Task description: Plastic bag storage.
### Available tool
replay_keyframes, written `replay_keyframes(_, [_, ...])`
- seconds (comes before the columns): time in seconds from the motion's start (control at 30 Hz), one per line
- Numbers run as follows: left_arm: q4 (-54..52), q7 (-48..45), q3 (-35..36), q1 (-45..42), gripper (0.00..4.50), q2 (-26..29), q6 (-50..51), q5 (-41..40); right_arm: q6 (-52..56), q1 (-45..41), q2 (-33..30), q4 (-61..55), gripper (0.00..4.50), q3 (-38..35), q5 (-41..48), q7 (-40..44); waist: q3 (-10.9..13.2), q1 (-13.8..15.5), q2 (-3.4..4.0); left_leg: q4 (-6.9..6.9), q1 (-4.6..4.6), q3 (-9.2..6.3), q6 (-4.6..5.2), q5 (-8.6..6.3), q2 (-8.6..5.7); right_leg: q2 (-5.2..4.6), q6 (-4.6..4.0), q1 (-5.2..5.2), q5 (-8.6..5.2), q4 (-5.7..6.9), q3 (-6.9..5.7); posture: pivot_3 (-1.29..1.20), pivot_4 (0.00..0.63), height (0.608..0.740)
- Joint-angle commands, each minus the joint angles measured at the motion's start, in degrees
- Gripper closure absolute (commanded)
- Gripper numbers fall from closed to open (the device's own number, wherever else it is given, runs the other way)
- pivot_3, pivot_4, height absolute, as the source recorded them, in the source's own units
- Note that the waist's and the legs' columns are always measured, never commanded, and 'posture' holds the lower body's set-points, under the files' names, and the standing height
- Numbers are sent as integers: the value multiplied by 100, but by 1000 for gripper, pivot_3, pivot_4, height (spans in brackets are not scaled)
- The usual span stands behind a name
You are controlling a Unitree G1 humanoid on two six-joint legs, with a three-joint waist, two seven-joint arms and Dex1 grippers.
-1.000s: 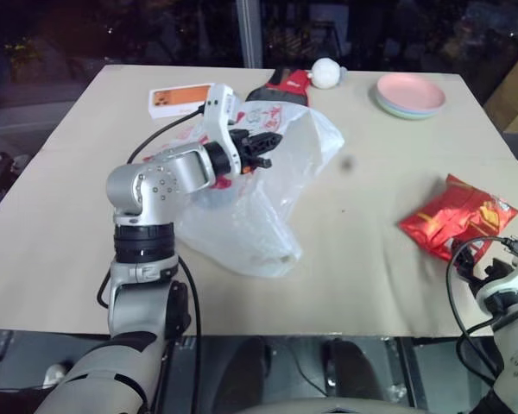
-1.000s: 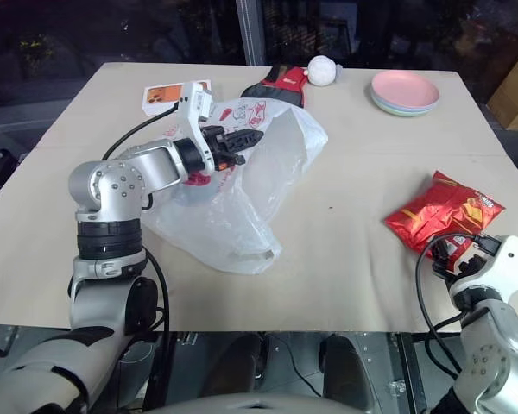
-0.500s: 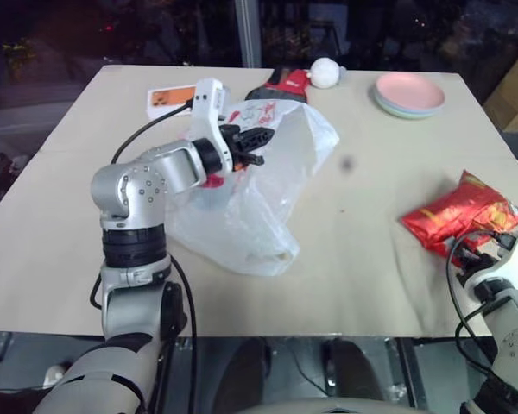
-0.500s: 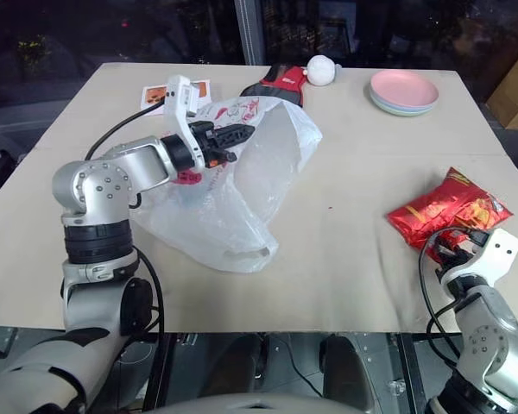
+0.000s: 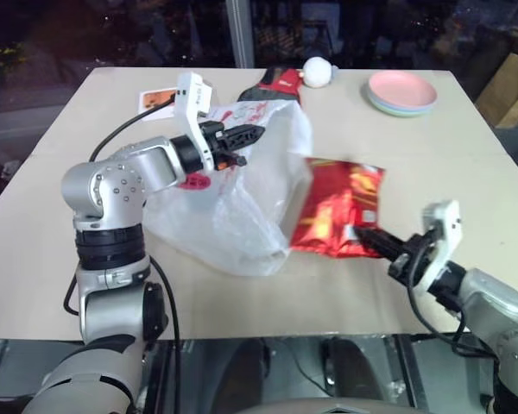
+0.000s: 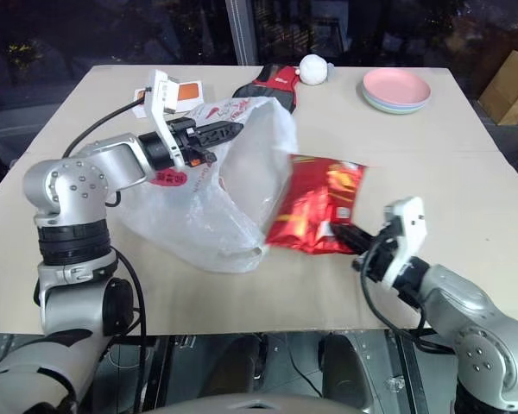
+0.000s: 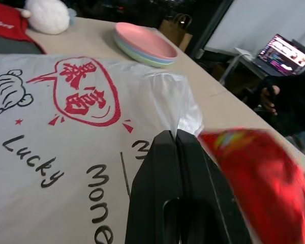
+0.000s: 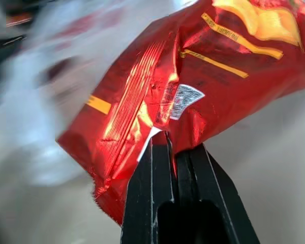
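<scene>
Plastic bag [image 5: 242,203] lying crumpled on the middle-left of the desk [image 5: 60,224], translucent white with red print and black lettering on its upper panel, upper edge lifted off the surface. Pinched at that raised rim by the left gripper [image 5: 257,133], jaws clenched on the thin film, as seen close up in the left wrist view with the film gathered right at the closed fingertips [image 7: 174,140]. Held just beside the bag's right side, a shiny red-and-yellow snack packet [image 5: 338,207], raised and tilted, its lower corner clamped by the right gripper [image 5: 363,234], jaws shut on the packet's edge; in the right wrist view the packet [image 8: 193,86] spreading out beyond the black fingers [image 8: 157,173], the pale bag blurred past it. Packet's near edge touching or overlapping the bag's side; cannot tell which.

Further back on the desk: a red-and-black glove [image 5: 274,84] just behind the bag, with a white ball [image 5: 316,72] touching its far end. Well to the right of those, a stack of pastel plates [image 5: 402,91], pink on top. Near the far-left corner, a white and orange card [image 5: 158,98], partly hidden by the left wrist.
</scene>
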Motion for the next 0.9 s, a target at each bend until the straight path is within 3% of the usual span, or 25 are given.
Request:
replay_keyframes(0.03, [-224,-220,106,-227,4500,238,86,-229,82,-772,-362,484,4479,744,382,609,0,3,-3,-1,-1,0,0,0,0,0,-1,0,1,-3,0,0,150,740])
replay_keyframes(0.3, [-711,-339,255,-36,4500,591,548,-665,-293,-1959,-829,1444,4479,1573,138,1313,9,-10,-7,-4,-6,-3,1,-1,2,4,-13,-2,8,-8,-2,0,150,740])
replay_keyframes(0.6, [-1254,-639,438,373,4500,1232,1327,-1525,-1349,-3290,-447,3658,4479,2624,-1017,2028,12,-18,-6,-4,-3,3,1,-1,7,10,-15,-6,10,-5,4,0,150,740])
replay_keyframes(0.8, [-1149,-236,525,373,4500,1068,1231,-1489,-1347,-4074,281,4840,4479,2291,-1334,1288,13,-12,-8,-2,-4,1,0,0,7,11,-18,-6,13,-4,4,0,150,740])
replay_keyframes(0.9, [-1052,7,535,306,4500,895,1106,-1384,-1249,-4207,811,4809,4479,2399,-1422,895,13,-11,-7,-6,-5,1,-1,0,7,11,-21,-12,14,-1,4,0,150,740])
